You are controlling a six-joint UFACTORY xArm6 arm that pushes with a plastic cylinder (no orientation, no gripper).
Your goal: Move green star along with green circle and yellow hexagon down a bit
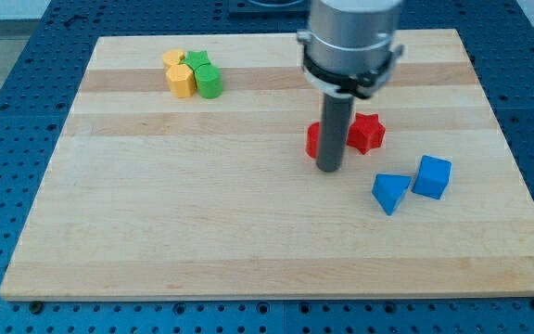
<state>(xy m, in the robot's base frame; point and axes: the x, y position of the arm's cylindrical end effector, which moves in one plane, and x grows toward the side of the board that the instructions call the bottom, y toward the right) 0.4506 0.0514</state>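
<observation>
Wide bare counter [202,223] below green circle [209,83]; red blocks [367,133], blue blocks [431,176] crowding right.

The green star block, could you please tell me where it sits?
The green star block sits near the wooden board's top-left, touching the green circle block and yellow hexagon block.

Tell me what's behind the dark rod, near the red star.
Behind my tip sits a red block, only its left edge showing beside the rod; its shape is hidden. The red star lies to the view's right of the rod. Whether the two reds touch is covered.
</observation>
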